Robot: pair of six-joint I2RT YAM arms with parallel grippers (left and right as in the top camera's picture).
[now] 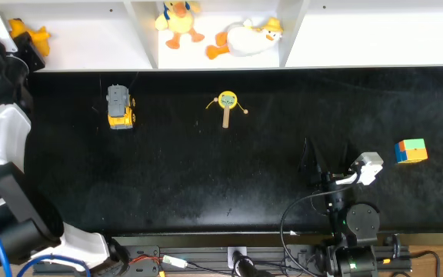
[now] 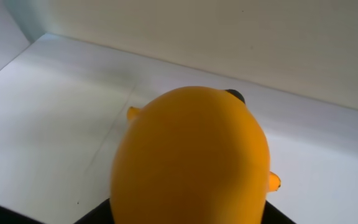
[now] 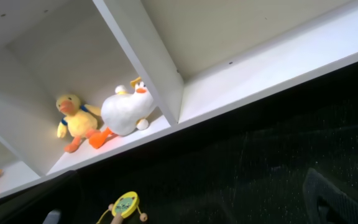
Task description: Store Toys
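Left fingers (image 1: 23, 48) around orange toy (image 2: 191, 155), touching

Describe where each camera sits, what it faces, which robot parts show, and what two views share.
Top view: fixed overhead, facing down on the black table and white shelf; left arm, right arm and open right pincer show.
Left wrist view: on the left wrist, facing a rounded orange toy in the shelf.
Right wrist view: on the right wrist, facing the shelf across the table; its fingers show.
Shared: top and right wrist views show the yellow plush duck.
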